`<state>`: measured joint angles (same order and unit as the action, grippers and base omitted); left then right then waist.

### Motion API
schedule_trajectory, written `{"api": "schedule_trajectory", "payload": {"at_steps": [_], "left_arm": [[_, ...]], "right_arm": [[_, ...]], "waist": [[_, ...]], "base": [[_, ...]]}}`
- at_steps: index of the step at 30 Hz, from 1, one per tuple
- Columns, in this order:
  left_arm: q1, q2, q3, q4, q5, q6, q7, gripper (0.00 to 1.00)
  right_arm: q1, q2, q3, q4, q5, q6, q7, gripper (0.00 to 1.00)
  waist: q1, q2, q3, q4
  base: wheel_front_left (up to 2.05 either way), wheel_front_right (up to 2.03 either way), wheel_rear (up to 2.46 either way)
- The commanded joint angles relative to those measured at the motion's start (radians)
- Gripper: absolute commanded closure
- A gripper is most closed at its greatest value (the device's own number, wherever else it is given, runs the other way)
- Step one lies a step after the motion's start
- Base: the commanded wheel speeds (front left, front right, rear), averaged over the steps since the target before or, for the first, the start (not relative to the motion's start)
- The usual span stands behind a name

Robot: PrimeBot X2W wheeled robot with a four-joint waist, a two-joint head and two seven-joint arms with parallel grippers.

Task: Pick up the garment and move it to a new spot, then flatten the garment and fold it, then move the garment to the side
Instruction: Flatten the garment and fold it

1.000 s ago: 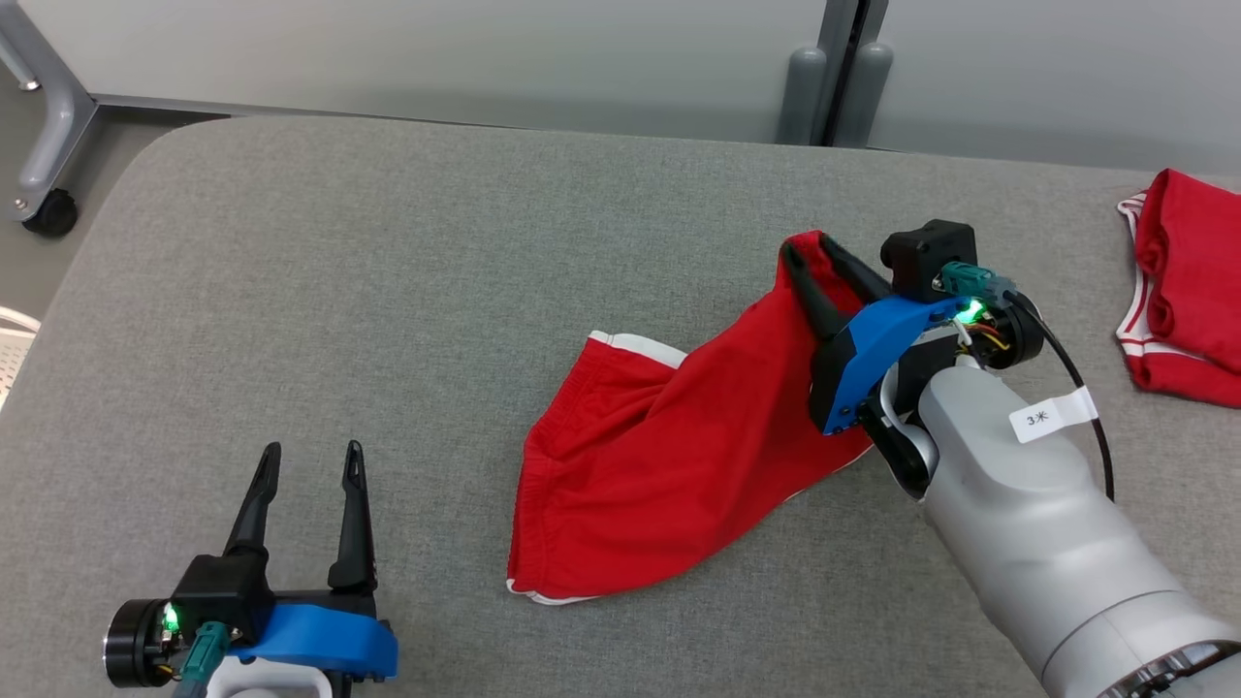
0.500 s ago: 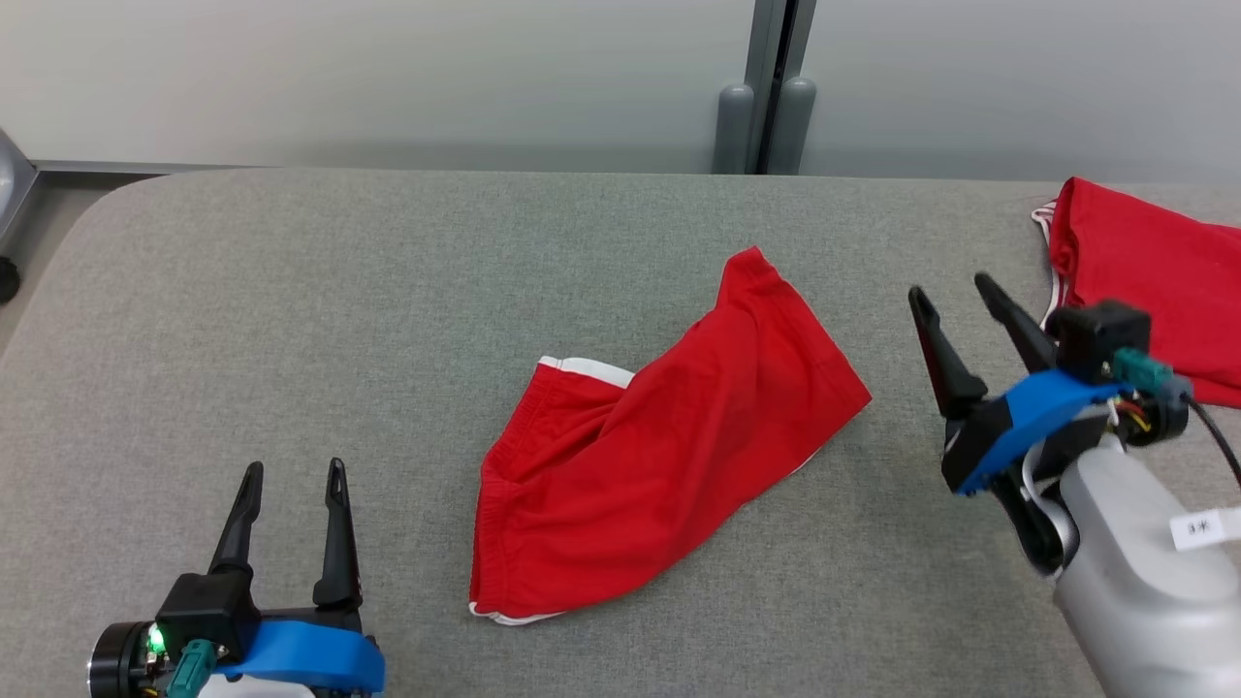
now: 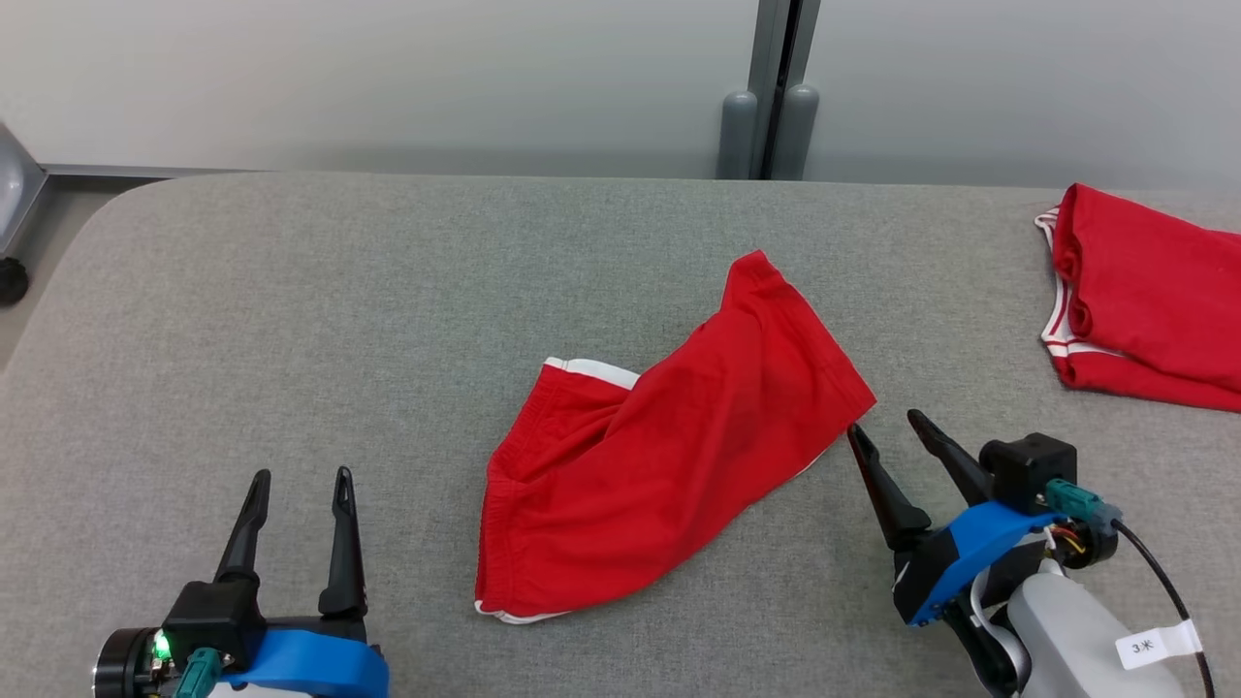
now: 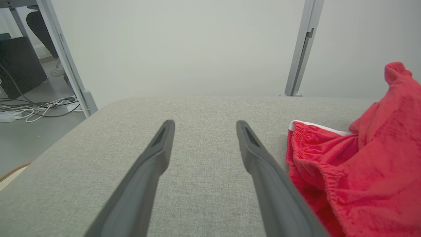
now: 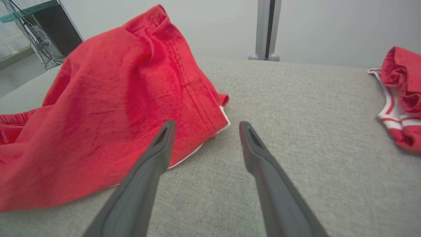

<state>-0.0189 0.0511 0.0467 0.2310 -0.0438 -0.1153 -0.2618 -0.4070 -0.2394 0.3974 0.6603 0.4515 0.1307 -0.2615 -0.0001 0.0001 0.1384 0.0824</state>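
Matt red cloth garment (image 3: 659, 465) on rough grey woven fabric tabletop (image 3: 339, 320)

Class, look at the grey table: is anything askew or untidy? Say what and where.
On the grey padded table, the red shorts with white trim lie crumpled and diagonal, waistband bunched, far corner peaked up. Another red, white-trimmed garment sits folded at the right edge.

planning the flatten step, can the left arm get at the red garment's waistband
Probably yes: the left gripper is open, the waistband lies just to its right, and only bare grey surface lies between them.
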Motion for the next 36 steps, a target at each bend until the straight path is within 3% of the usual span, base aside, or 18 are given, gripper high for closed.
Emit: {"api": "schedule_trajectory", "payload": {"at_steps": [1, 8, 10, 11, 12, 17, 26, 31, 36], "left_arm": [[-0.009, -0.001, -0.004, -0.003, 0.005, -0.004, -0.004, 0.0], [-0.031, -0.001, -0.01, 0.005, 0.003, -0.006, -0.004, 0.0], [-0.033, -0.001, -0.015, 0.005, 0.0, -0.007, -0.004, 0.0], [-0.033, -0.001, -0.015, 0.005, 0.0, -0.007, -0.004, 0.0], [-0.035, -0.001, -0.018, 0.005, -0.001, -0.006, -0.004, 0.0], [-0.024, -0.001, -0.01, 0.007, -0.006, 0.002, -0.004, 0.0], [0.027, -0.001, 0.0, 0.017, -0.007, 0.002, -0.004, 0.0], [0.037, -0.001, -0.004, 0.017, -0.009, -0.001, -0.004, 0.0], [0.045, -0.001, -0.001, 0.014, -0.008, -0.002, -0.004, 0.0]], "right_arm": [[-0.025, 0.007, 0.001, 0.022, 0.001, 0.0, -0.005, 0.0], [-0.114, 0.049, 0.001, 0.19, 0.027, 0.0, -0.005, 0.0], [-0.142, 0.061, 0.011, 0.236, 0.038, 0.0, -0.005, 0.6], [-0.142, 0.061, 0.011, 0.236, 0.038, 0.0, -0.005, 0.6], [-0.152, 0.067, 0.019, 0.256, 0.043, 0.0, -0.005, 1.0], [-0.154, 0.07, 0.048, 0.235, 0.046, 0.0, -0.005, 1.0], [0.054, 0.034, 0.049, 0.025, 0.061, 0.0, -0.002, 1.0], [0.209, 0.02, 0.014, -0.146, 0.079, 0.0, 0.077, 1.0], [0.408, 0.032, -0.077, -0.403, 0.068, 0.0, 0.224, 1.0]], "waist": [[0.0001, -0.0001, 0.009, 0.01], [0.0001, -0.0001, 0.033, 0.035], [0.0001, -0.0001, 0.038, 0.041], [0.0001, -0.0001, 0.038, 0.041], [0.0001, -0.0001, 0.04, 0.044], [0.0001, -0.0001, 0.03, 0.037], [0.0001, -0.0001, -0.037, -0.021], [0.0001, -0.0001, -0.056, -0.042], [0.0001, -0.0001, -0.063, -0.055]], "base": [[0.0, 0.0, 0.0], [0.0, 0.0, 0.0], [0.0, 0.0, 0.0], [0.0, 0.0, 0.0], [0.0, 0.0, 0.0], [0.0, 0.0, 0.0], [0.0, 0.0, 0.0], [0.0, 0.0, 0.0], [0.0, 0.0, 0.0]]}}
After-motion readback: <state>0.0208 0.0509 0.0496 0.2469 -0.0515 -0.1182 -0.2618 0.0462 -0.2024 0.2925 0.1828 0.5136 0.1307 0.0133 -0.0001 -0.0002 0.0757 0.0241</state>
